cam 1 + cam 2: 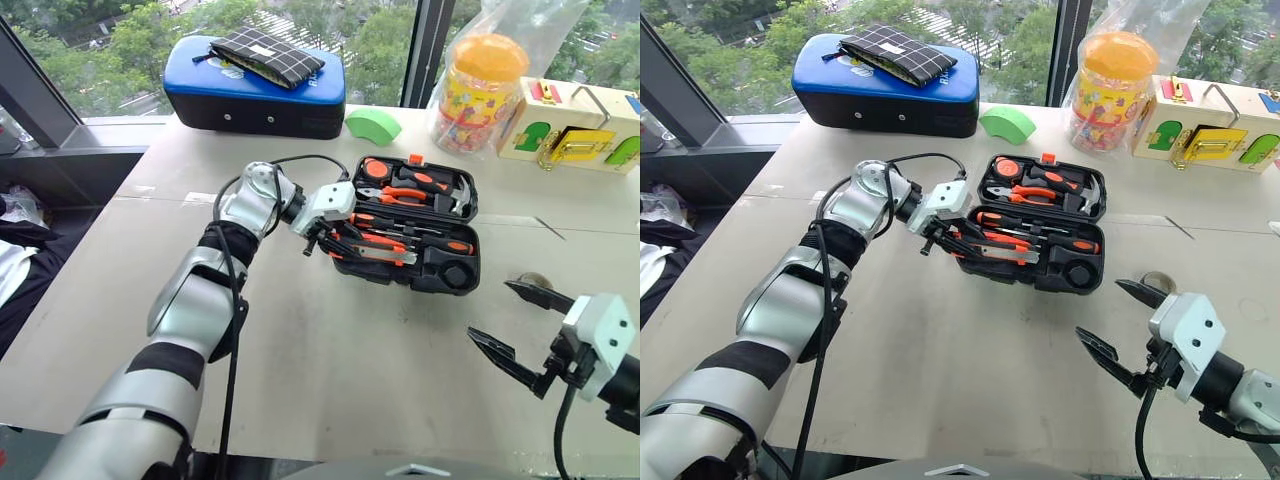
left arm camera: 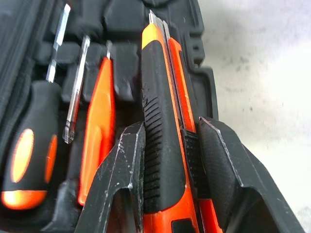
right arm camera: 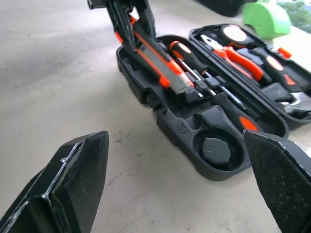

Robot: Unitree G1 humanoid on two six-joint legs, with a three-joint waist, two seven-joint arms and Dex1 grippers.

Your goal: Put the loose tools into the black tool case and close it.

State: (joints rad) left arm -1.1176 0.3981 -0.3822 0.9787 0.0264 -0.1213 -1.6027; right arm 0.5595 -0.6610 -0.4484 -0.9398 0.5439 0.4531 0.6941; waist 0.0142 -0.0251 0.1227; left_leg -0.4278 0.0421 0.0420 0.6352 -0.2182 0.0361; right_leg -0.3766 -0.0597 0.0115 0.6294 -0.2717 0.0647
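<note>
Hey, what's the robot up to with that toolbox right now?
The left end effector grips the orange-and-black utility knife and holds it over the near half of the open black tool case, beside two screwdrivers and a slim orange tool already inside. The right end effector waits open over the table.

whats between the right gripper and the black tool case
Only bare table. In the right wrist view, the open right gripper looks across plain tabletop to the black tool case; nothing lies in that gap.
</note>
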